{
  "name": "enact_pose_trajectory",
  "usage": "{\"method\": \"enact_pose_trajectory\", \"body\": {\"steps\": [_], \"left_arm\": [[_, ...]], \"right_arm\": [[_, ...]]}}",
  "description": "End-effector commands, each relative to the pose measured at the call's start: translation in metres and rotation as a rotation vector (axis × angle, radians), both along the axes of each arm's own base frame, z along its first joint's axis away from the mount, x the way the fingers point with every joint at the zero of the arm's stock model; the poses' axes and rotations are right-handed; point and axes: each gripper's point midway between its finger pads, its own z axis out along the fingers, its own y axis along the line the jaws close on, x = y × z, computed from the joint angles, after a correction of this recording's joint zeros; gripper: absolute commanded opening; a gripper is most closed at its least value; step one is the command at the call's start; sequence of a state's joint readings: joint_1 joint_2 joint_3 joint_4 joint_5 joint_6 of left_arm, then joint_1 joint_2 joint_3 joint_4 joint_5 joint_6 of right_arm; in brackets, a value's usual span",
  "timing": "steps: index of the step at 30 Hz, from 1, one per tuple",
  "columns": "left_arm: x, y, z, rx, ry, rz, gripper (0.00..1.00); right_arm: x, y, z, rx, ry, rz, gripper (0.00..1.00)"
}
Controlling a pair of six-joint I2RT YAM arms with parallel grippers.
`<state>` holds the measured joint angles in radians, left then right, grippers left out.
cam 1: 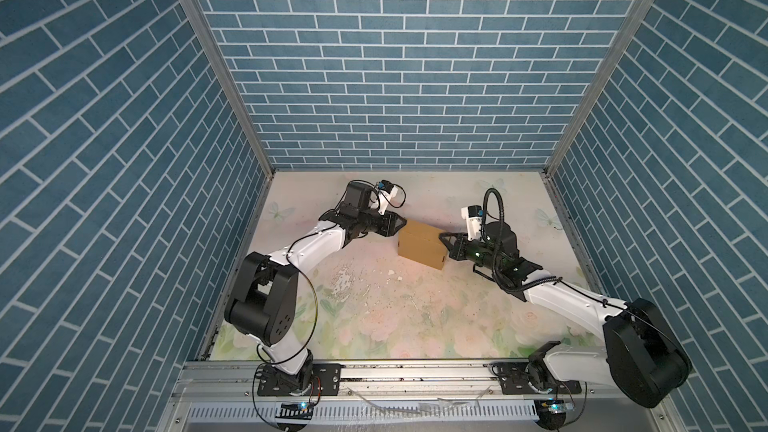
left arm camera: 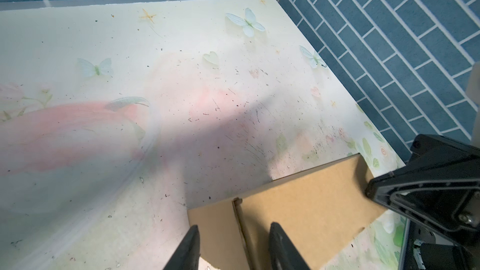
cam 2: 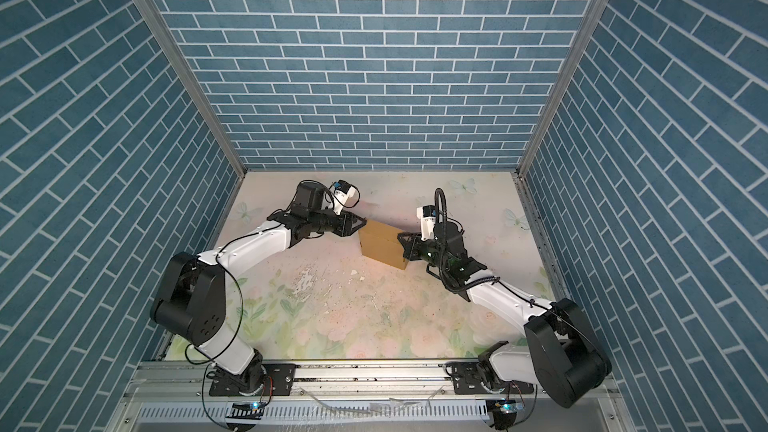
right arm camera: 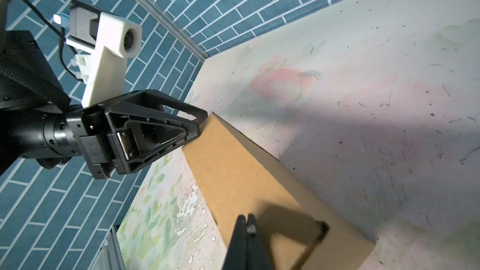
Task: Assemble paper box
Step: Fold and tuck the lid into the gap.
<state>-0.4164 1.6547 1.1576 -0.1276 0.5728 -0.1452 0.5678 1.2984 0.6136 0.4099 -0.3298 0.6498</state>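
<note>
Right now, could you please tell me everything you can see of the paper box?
The paper box is plain tan cardboard, unprinted, folded into a closed rectangular block with a seam across its top and a small slit near one corner. It rests on the floral table between the two arms. The left gripper, jaws apart, sits at one upper corner. The right gripper, shut, appears to touch the opposite end.

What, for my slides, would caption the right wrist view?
Shut right gripper poised over the tan paper box; left gripper, jaws apart, at its far corner.
</note>
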Motion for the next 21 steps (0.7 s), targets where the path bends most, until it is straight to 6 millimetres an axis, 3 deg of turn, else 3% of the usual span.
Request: {"method": "enact_pose_trajectory", "body": {"steps": [1, 4, 11, 15, 21], "left_arm": [[-0.022, -0.006, -0.001, -0.024, 0.134, -0.057, 0.34], [-0.030, -0.018, 0.029, -0.099, 0.139, -0.135, 0.03], [-0.034, -0.025, 0.047, -0.169, 0.156, -0.176, 0.00], [-0.032, -0.022, 0.026, -0.137, 0.180, -0.145, 0.00], [-0.029, 0.007, -0.033, 0.012, 0.206, -0.017, 0.00]], "right_arm": [[-0.013, -0.015, -0.058, -0.134, 0.160, -0.016, 0.00], [-0.013, -0.016, -0.054, -0.136, 0.158, -0.015, 0.00], [-0.013, -0.018, -0.054, -0.148, 0.160, -0.018, 0.00], [-0.014, -0.019, -0.056, -0.163, 0.158, -0.013, 0.00], [-0.013, -0.021, -0.054, -0.162, 0.152, -0.018, 0.00]]}}
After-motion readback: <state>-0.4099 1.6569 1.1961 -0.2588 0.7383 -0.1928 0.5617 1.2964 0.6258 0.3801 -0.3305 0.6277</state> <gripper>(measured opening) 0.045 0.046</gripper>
